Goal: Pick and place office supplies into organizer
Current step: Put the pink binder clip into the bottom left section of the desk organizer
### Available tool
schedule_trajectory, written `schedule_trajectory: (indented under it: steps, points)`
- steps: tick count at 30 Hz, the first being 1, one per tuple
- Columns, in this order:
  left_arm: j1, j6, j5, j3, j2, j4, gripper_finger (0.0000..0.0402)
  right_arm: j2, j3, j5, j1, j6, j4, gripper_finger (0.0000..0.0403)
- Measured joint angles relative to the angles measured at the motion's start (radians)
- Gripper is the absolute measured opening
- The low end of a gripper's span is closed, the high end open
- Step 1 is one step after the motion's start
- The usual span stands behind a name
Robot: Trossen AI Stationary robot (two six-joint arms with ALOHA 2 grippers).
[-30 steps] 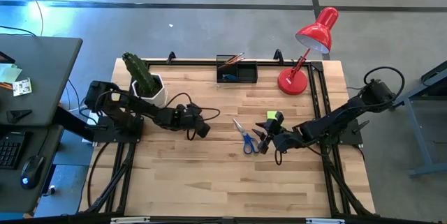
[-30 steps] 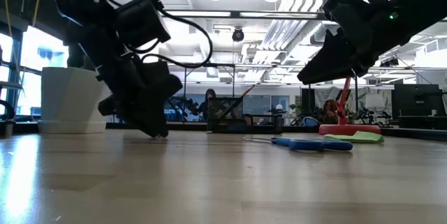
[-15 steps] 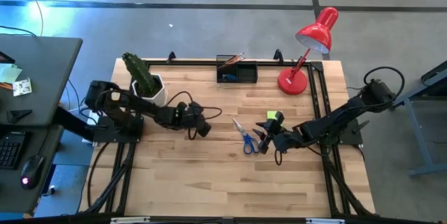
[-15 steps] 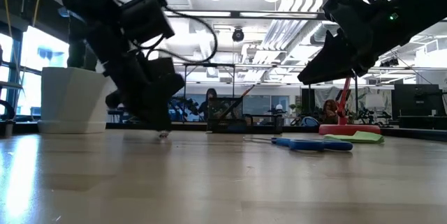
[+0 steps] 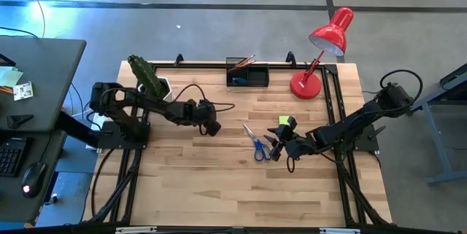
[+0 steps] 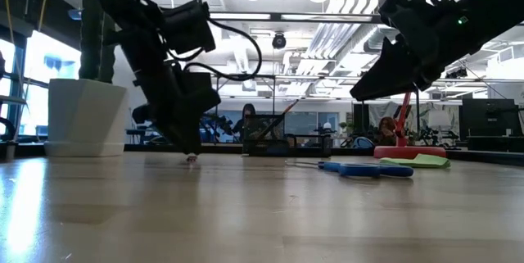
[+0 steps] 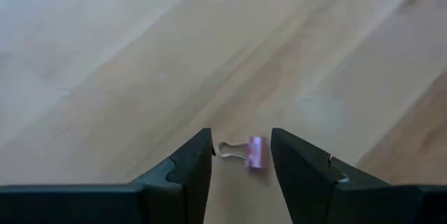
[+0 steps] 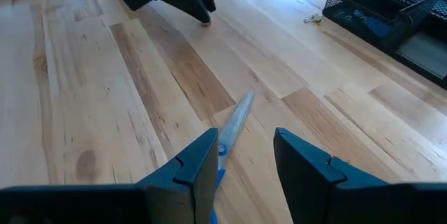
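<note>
Pink binder clip (image 7: 253,153) lies between the left gripper's (image 7: 241,155) parted fingers (image 7: 192,161).

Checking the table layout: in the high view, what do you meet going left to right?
Cactus pot → left gripper → organizer → scissors → right gripper → red lamp.

Pale wood-grain table (image 5: 219,183) with darker streaks. Bright red lamp (image 5: 325,48) at upper right, black mesh tray (image 5: 247,74) at top centre. Blue-handled scissors (image 5: 257,144) with silver blades mid-frame, lime-green sticky pad (image 5: 286,122) next to them. Green cactus (image 5: 144,76) in a white pot (image 6: 80,117). Tiny pink clip (image 7: 254,153) with silver wire loops. Both arms (image 5: 153,110) are black.
</note>
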Motion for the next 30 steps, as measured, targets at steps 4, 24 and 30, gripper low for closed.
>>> schedule_trajectory:
  steps: [4,24,30]
  points:
    - [-0.002,0.002,0.023,-0.001,0.0,0.004,0.0138,0.0,0.0,-0.002,0.0,0.0,-0.008,0.0133]
    - [-0.002,0.03,0.04,0.002,0.061,0.017,0.0138,0.0,0.0,0.008,0.0,0.008,-0.014,0.0133]
    - [-0.002,0.052,0.014,0.001,0.063,0.027,0.0136,0.0,0.0,0.009,0.0,0.008,-0.014,0.0133]
